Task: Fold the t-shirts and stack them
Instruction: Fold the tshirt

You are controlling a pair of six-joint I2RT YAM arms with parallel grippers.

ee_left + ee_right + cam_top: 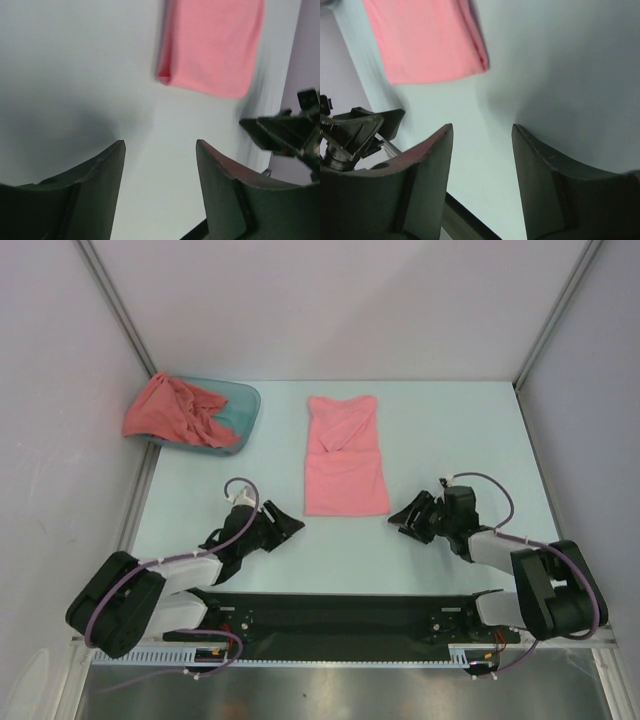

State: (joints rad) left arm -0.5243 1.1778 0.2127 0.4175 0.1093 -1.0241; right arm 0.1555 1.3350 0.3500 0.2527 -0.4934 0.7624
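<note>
A light salmon-pink t-shirt (pixel 345 458) lies folded into a long strip at the middle of the table; its near end shows in the left wrist view (pixel 212 47) and the right wrist view (pixel 427 42). A darker coral-red t-shirt (pixel 175 412) is crumpled in the teal tub (pixel 243 402) at the back left. My left gripper (pixel 290 522) is open just left of the strip's near corner, nothing between its fingers. My right gripper (pixel 400 518) is open just right of the other near corner, also holding nothing. Both hang low over bare table.
The teal tub stands against the left wall. Grey walls close the table on the left, back and right. A black rail (pixel 340 615) runs along the near edge between the arm bases. The right arm's gripper (pixel 290 132) shows in the left wrist view.
</note>
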